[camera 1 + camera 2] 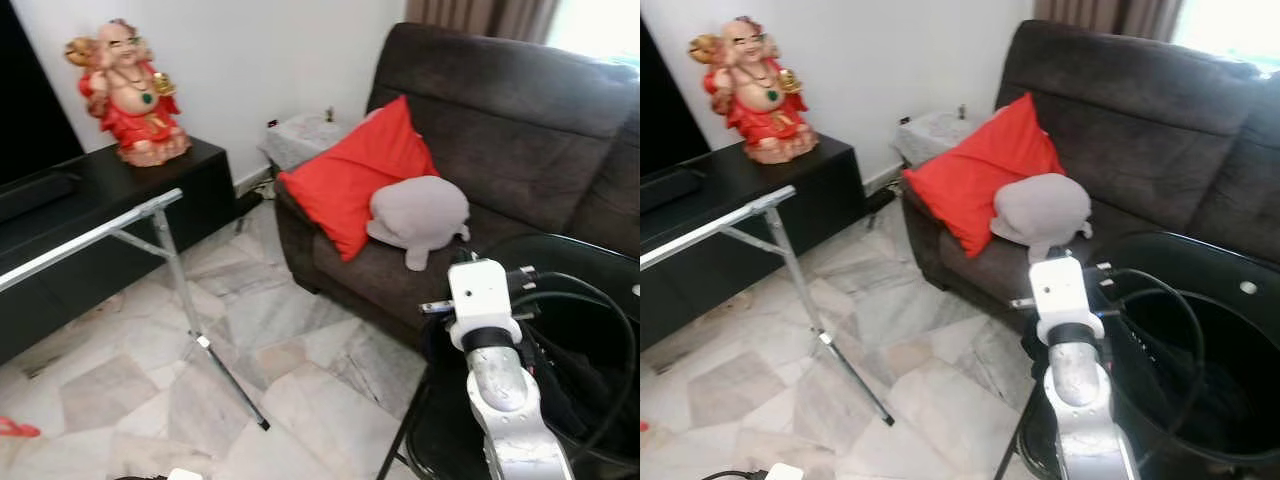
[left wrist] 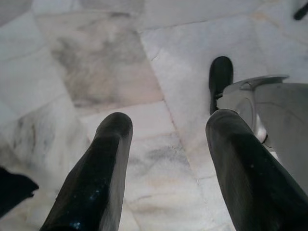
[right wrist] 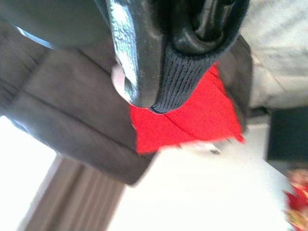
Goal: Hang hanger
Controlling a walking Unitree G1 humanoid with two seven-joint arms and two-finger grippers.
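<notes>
The hanger is hard to make out. In the right wrist view, the right gripper (image 3: 156, 89) has a bit of dark ribbed cloth (image 3: 190, 72) bunched at its tip. I cannot tell if a hanger is in there, or if the fingers are pinching or apart.

The right arm (image 1: 497, 380) reaches out in front of the sofa (image 1: 500, 130). It is over a black tub of dark clothes that stands just before the sofa seat. Black cables (image 1: 600, 300) loop from the wrist over the tub.

The left gripper (image 2: 168, 139) points down at the floor (image 2: 106, 62). Its two black fingers (image 2: 103, 163) are spread wide and there is nothing between them.

On the sofa a red pillow (image 1: 352, 175) leans up against the back. A grey cushion (image 1: 420, 215) lies just beside it, touching it. A small side table with a pale cloth (image 1: 300, 135) stands at the end of the sofa, by the wall.

A silver rail (image 1: 95, 232) on thin legs stands well away from the sofa, out on the marble floor. Behind the rail is a long black cabinet (image 1: 120, 190). A red and gold statue (image 1: 130, 90) sits on the end of it nearest the sofa.

A red hanger hangs from the rail, far from the sofa. It is cut off at the edge
</notes>
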